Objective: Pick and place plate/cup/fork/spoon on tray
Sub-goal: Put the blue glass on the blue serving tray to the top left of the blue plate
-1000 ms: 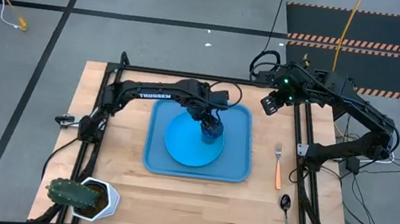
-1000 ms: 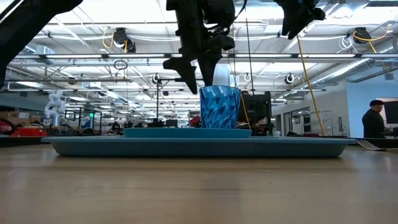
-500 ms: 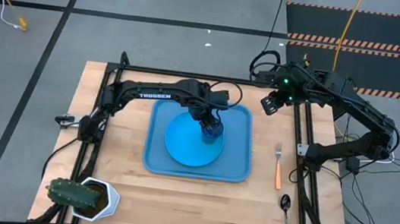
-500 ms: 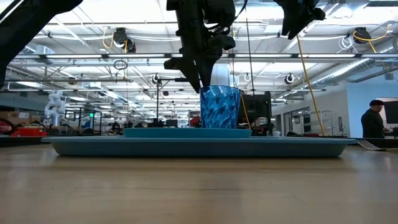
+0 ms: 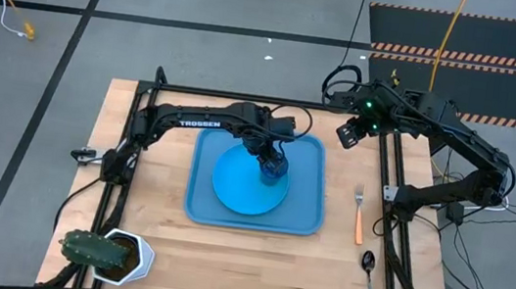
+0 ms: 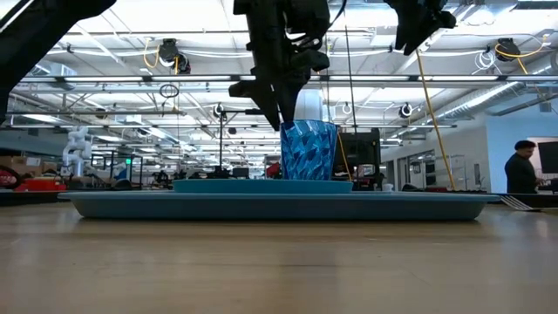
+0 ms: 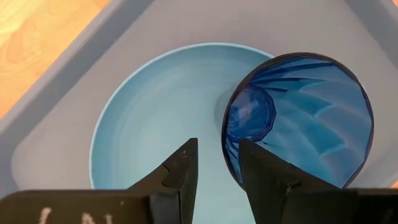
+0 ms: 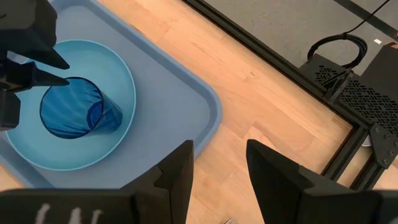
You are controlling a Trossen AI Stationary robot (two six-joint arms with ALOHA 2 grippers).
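The dark-blue cup (image 5: pixel 273 171) stands upright on the round plate (image 5: pixel 233 183), which lies flat in the tray (image 5: pixel 303 219). My left gripper (image 7: pixel 217 152) points down just over the cup's rim on the side toward the plate's middle. It is open, with a gap showing between its fingers. In the low view its fingertips (image 6: pixel 279 118) end at the height of the cup's top. The orange-handled fork (image 5: pixel 359 216) and the blue-handled spoon (image 5: pixel 369 282) lie on the wood right of the tray. My right gripper (image 5: pixel 346 136) hangs open, high over the table's far right. My left gripper comes from above, pointing down. One finger (image 7: pixel 255 168) stands over the cup's rim (image 7: pixel 227 146), and the other (image 7: pixel 183 171) is outside the cup, over the plate. Bare plate shows between the outer finger and the rim. Whether either finger touches the cup, I cannot tell.
A potted cactus (image 5: pixel 102 252) stands at the table's near left corner. Black frame rails (image 5: pixel 393 210) run along the far edge and both sides of the table. In the low view a person (image 6: pixel 523 166) stands in the room at the right, far from the table.
My left gripper's fingers have drawn closer together above the cup's rim while the hand kept its place. The cup has stayed upright on the plate.
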